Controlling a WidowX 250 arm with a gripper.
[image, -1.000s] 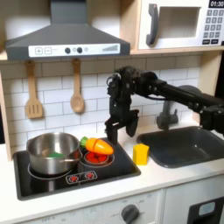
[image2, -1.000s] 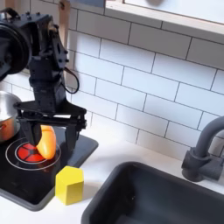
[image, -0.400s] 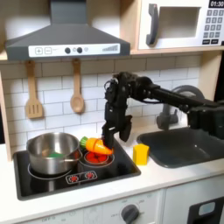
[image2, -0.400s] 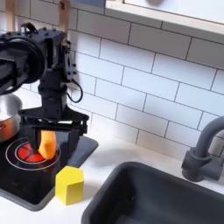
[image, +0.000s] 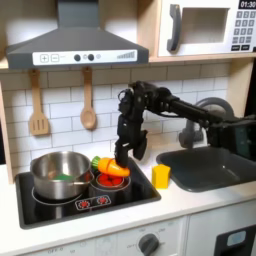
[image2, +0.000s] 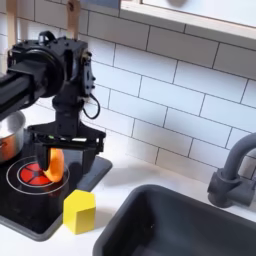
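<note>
An orange toy carrot (image: 113, 168) (image2: 54, 162) with a green top lies on the red right-hand burner (image: 110, 182) of the black stove (image: 85, 201). My black gripper (image: 122, 156) (image2: 62, 158) hangs low over it, open. Its fingers stand on either side of the carrot in the second exterior view, and whether they touch it I cannot tell. A silver pot (image: 60, 172) (image2: 7, 136) with something green inside sits on the left burner. A yellow block (image: 161, 176) (image2: 79, 211) stands on the counter just right of the stove.
A dark sink (image: 215, 166) (image2: 190, 226) with a grey faucet (image: 190, 131) (image2: 233, 170) takes the right of the counter. A wooden spatula (image: 38, 105) and spoon (image: 88, 100) hang on the tiled wall. A range hood (image: 75, 42) and microwave (image: 205, 28) are overhead.
The gripper has moved left and down in the first exterior view, from beside the carrot to straddling it. The carrot, pot and block have not moved.
</note>
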